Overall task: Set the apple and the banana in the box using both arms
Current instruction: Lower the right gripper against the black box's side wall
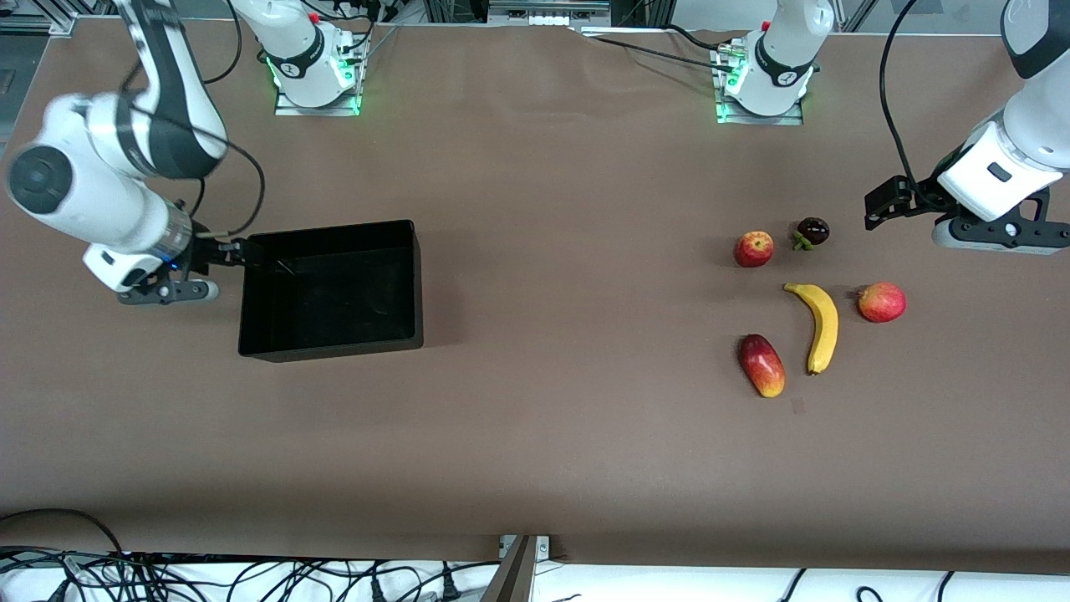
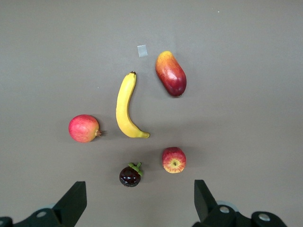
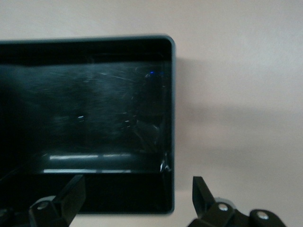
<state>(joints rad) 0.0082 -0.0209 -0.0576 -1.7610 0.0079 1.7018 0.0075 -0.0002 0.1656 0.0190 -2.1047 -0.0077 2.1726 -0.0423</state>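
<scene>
The left gripper [image 1: 875,209] hung over the desk [image 1: 543,418] near the apple [image 1: 753,249] and banana [image 1: 819,326], fingers spread, probably to pick first. The right gripper [image 1: 238,252], fingers spread too, was moving at the empty box [image 1: 330,343].

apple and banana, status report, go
Left gripper open near the fruit, right gripper open at the box rim. Apple, banana still on table. Nothing blocking.

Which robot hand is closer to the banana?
The left. The left gripper hangs open by the fruits, near the banana. The right gripper is open over the box, at the table's right-arm end.
</scene>
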